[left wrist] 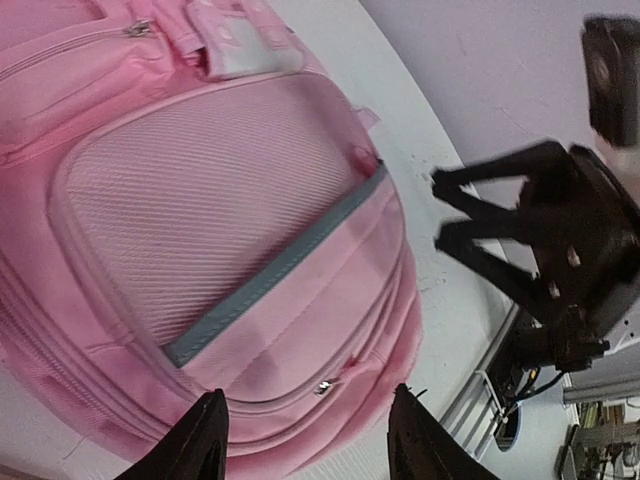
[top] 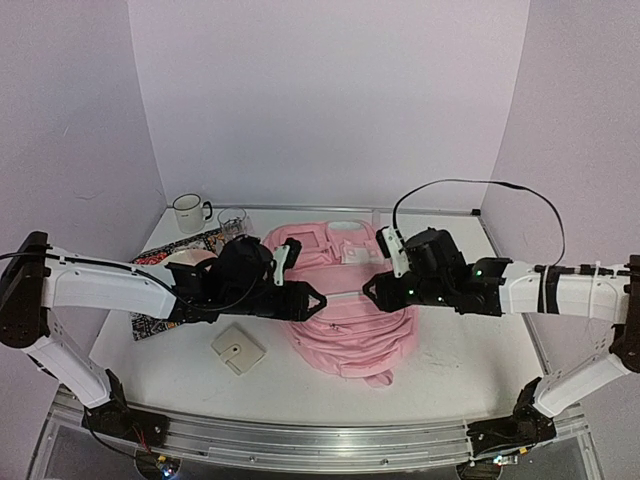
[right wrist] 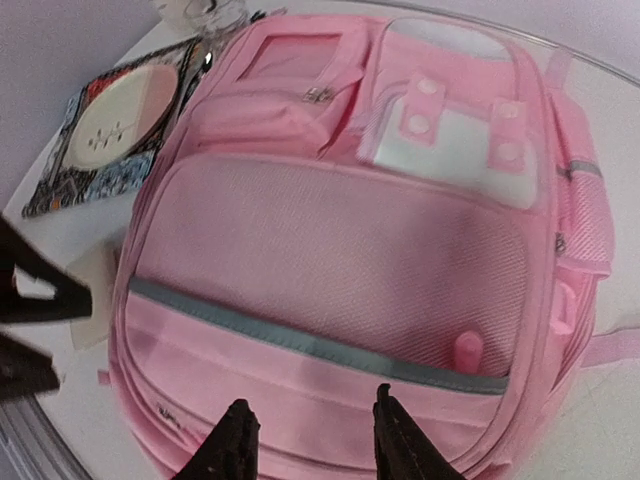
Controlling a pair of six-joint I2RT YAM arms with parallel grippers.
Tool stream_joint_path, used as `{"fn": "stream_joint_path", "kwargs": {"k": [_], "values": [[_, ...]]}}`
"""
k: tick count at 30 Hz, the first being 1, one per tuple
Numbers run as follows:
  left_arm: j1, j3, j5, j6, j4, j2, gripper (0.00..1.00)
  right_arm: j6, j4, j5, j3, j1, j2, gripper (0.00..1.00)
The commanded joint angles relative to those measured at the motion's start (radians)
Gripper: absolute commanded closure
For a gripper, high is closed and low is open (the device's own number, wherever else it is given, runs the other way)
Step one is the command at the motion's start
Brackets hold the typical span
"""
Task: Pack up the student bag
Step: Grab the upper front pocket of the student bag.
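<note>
On the middle of the table (top: 460, 350), the student bag (top: 345, 310) lies flat, front up and apparently zipped, below the left gripper (left wrist: 310, 440) and right gripper (right wrist: 315, 440), both with fingers parted and empty; packing likely calls for one to pin the fabric while the other draws a zip pull (right wrist: 318, 95).

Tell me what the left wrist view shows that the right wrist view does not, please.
Only left wrist: the right claw seen whole, open, beside the student bag. Only right wrist: a patterned mat bearing a pale round disc. Both: the bag's front and its grey strip.
</note>
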Motion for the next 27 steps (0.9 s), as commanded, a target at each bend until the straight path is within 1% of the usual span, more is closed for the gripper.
{"fn": "stream_joint_path", "kwargs": {"k": [1,6,12,14,20,27], "values": [[0.027,-0.028,-0.069,-0.162,0.0,-0.017,0.44,-0.08,0.016,-0.157,-0.077,0.032,-0.043,0.57],[0.03,-0.009,-0.06,-0.198,0.015,0.027,0.47,-0.093,0.087,-0.259,-0.135,0.048,-0.062,0.53],[0.03,0.022,-0.045,-0.22,0.037,0.1,0.5,-0.104,0.157,-0.33,-0.147,0.052,0.0,0.52],[0.03,0.026,-0.015,-0.224,0.042,0.118,0.51,-0.106,0.175,-0.336,-0.142,0.054,0.03,0.52],[0.029,0.033,0.003,-0.23,0.052,0.14,0.53,-0.113,0.209,-0.339,-0.116,0.053,0.112,0.52],[0.029,0.04,0.04,-0.24,0.068,0.177,0.55,-0.12,0.238,-0.354,-0.098,0.058,0.169,0.53]]}}
